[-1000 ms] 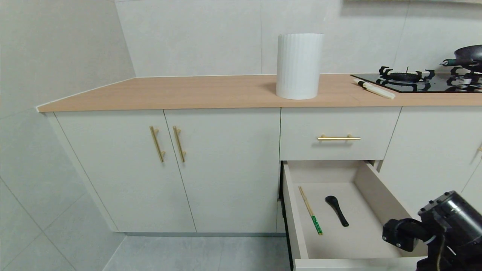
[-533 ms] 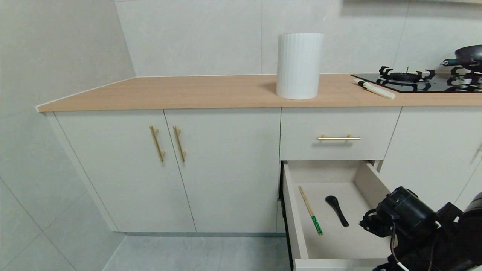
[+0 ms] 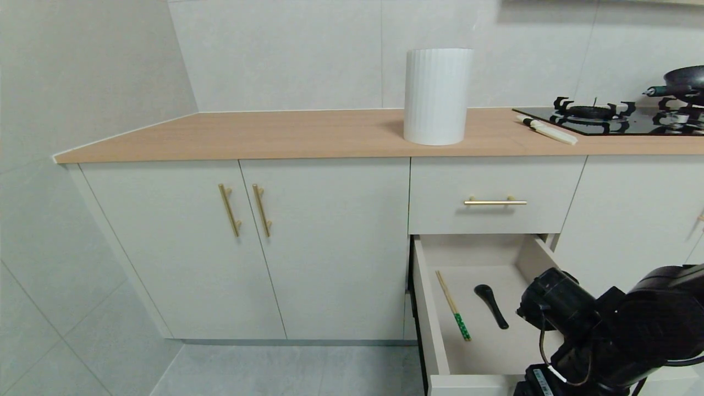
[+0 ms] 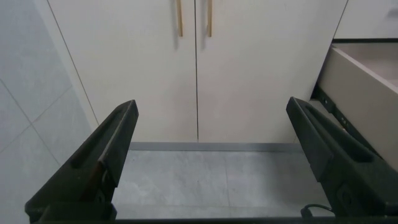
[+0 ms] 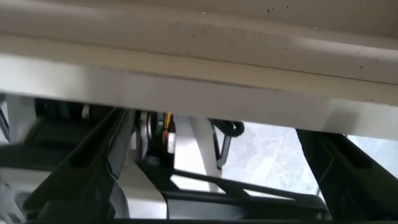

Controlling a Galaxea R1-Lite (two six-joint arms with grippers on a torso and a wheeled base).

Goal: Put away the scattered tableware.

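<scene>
The black right arm (image 3: pixel 605 330) is bent low at the near right, just by the near right corner of the open pale drawer (image 3: pixel 426 308). The right tool (image 5: pixel 214 124) has its two dark fingers (image 5: pixel 106 155) spread wide apart, with nothing between them, and a pale flat board (image 5: pixel 199 62) runs close past them. The left tool (image 4: pixel 211 109) is also wide open and holds nothing; it faces the pale cupboard doors (image 4: pixel 193 68) and the grey tiled floor (image 4: pixel 186 180), with the drawer's side off to one edge. In the drawer lie a pair of thin wooden chopsticks with green ends (image 3: pixel 454 307) on the left and a small shiny black spoon (image 3: pixel 491 306) to their right, close but not touching. Above, on the smooth brown wooden countertop (image 3: pixel 275 135), stands a tall white round holder with fine ribs (image 3: pixel 437 96). To its right lies a long pale thing with a dark band (image 3: pixel 547 130), just beside the black glass stove (image 3: pixel 605 118). A black pan (image 3: pixel 682 80) sits on the stove at the far right.
</scene>
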